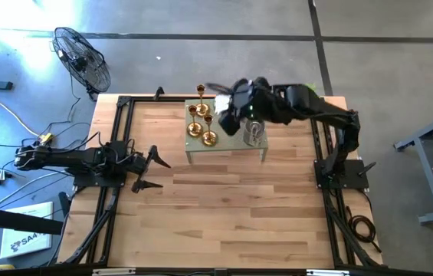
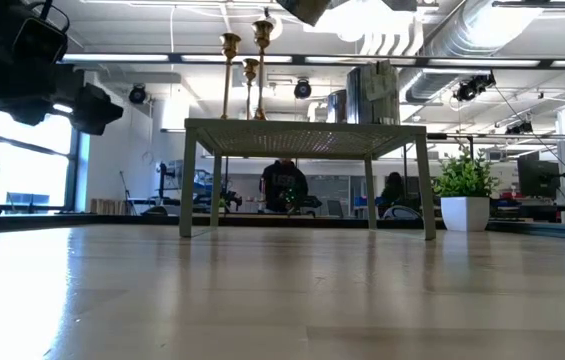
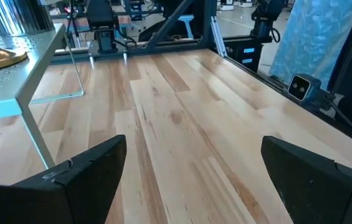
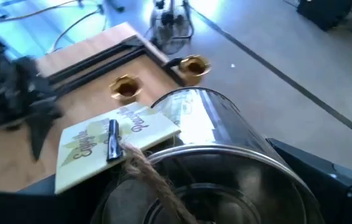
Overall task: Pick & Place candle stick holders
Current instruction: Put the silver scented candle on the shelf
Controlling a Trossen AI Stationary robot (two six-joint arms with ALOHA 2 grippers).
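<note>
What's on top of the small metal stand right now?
On the stand: brass holders and one silvery glass holder. The right pincer hangs over it, covering anything beneath.

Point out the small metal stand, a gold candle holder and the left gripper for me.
Small metal stand [image 1: 201,153]: high view, on its bare front edge.
Gold candle holder [image 1: 209,139]: high view, on its round base.
Left gripper [image 1: 157,172]: high view, midway between its open fingertips, over the table's left side.

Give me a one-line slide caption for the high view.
Right gripper over the raised stand with brass candle stick holders; left gripper waits open.
</note>
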